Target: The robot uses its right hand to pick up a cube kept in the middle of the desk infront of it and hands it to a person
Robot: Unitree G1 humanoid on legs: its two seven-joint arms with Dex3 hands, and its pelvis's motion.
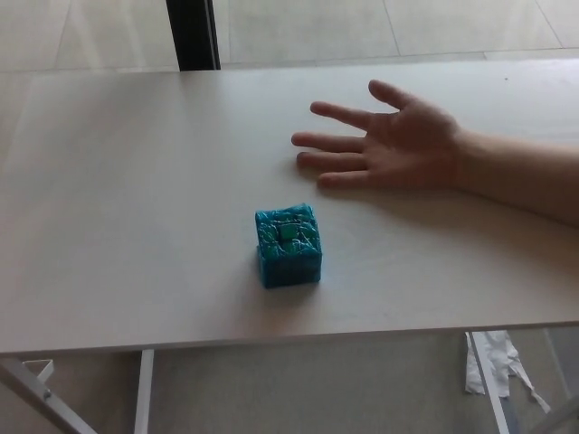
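One hand shows in the head view, and it is a person's hand [398,143], not the robot's: neither robot hand nor any part of its arms appears, so how they stand cannot be told. The person's hand comes in from the picture's right edge on a bare forearm [520,178] and lies palm up over the far right part of the desk [118,199]. It is spread wide, the four fingers [330,142] fanned apart and pointing toward picture left, the thumb [391,93] angled up and away from them. It holds nothing; whether the back of the hand rests on the desk surface or floats just above it cannot be told, though a soft shadow lies close under it.

Nearer the camera, and a little left of the fingertips, the cube [289,244] stands alone around the middle of the desk, apart from the hand. It is a small blocky shape in blue-teal, its faces rough and crinkled as if wrapped or woven, with a greener square patch at the centre of the top face. It sits flat, slightly turned so that the top and front faces show.

Smooth and matte, the desk is a pale, off-white board with a straight near edge. Below that edge white metal legs [143,389] show, and a crumpled white piece [493,362] lies on the floor at lower right. Beyond the far edge a dark upright post [193,33] stands against pale floor tiles.
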